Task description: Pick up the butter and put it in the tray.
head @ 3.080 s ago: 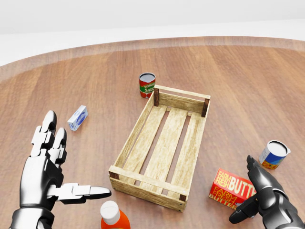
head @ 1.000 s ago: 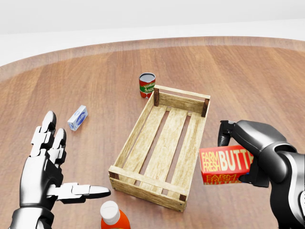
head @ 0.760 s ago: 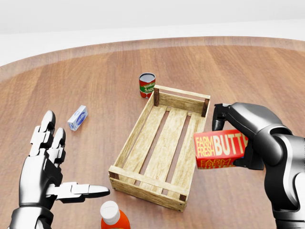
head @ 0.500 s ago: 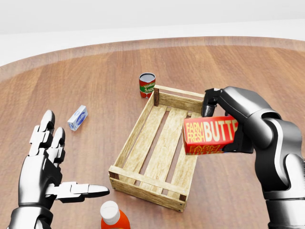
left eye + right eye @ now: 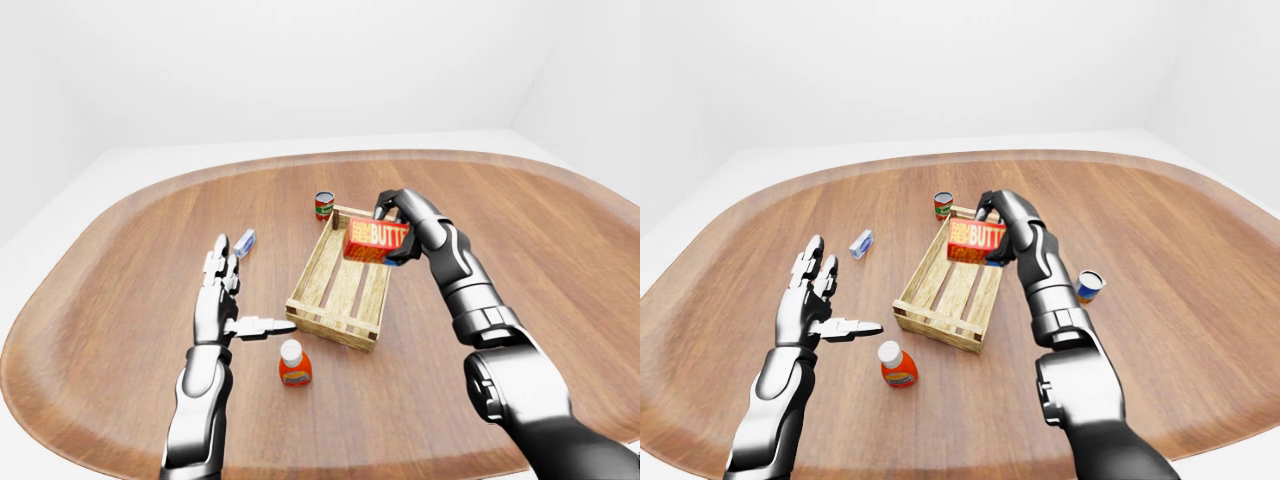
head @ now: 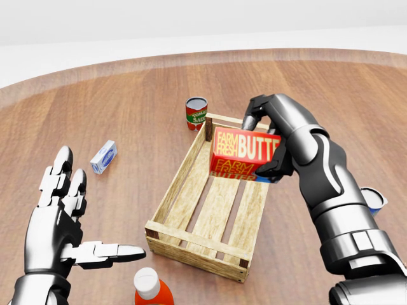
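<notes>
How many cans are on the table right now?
2. A tomato sauce can stands just beyond the crate's top-left corner; a blue-and-white can sits right of the crate, mostly hidden in the head view.

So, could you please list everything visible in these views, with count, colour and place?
butter box: one, red with yellow and white lettering, held above the tray's far end in the head view
tray: one, light wooden slatted crate, centre of the table
table: one, brown wood
tomato can: one, red and green, beyond the tray's top-left corner
small carton: one, white and blue, left of the tray
bottle: one, orange with white cap, bottom edge
can: one, blue, white and orange, right of the tray
left hand: one, silver and black, fingers spread, empty
right hand: one, fingers closed round the butter box
</notes>
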### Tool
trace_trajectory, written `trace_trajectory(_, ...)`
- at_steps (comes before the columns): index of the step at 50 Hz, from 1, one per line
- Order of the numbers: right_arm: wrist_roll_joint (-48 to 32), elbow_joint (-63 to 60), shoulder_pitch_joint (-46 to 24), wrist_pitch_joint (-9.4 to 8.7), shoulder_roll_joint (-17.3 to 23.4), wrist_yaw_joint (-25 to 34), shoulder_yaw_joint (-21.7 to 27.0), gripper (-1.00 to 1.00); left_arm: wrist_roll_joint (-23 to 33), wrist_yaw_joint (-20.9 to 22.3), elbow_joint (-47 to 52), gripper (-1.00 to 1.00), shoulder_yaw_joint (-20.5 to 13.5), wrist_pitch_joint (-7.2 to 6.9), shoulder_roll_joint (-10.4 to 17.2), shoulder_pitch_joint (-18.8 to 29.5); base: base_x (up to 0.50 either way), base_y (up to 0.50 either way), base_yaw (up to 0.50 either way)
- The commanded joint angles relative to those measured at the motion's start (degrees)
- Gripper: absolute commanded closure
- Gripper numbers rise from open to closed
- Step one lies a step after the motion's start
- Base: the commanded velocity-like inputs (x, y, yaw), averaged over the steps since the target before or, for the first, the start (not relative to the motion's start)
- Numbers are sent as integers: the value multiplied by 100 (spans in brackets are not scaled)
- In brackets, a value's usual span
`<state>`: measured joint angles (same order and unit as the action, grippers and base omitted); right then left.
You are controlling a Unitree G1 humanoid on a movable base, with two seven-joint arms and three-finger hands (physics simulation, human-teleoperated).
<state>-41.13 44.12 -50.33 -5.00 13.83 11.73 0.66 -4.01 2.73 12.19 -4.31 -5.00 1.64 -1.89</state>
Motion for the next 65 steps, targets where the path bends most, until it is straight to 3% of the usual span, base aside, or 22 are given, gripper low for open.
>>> trace_trajectory(1, 694, 2226, -1095, 0, -276, -869, 7, 100, 112, -140, -644, -100, 46, 0, -2, 237, 0, 0, 0)
trace_trajectory(22, 457, 2880, -1306, 0, -763, -1110, -175, 100, 131, -135, -606, -100, 71, 0, -18, 204, 0, 0, 0)
trace_trajectory(65, 283, 3310, -947, 0, -1018, -1392, 2, 100, 81, -97, -586, -100, 30, 0, 8, 230, 0, 0, 0)
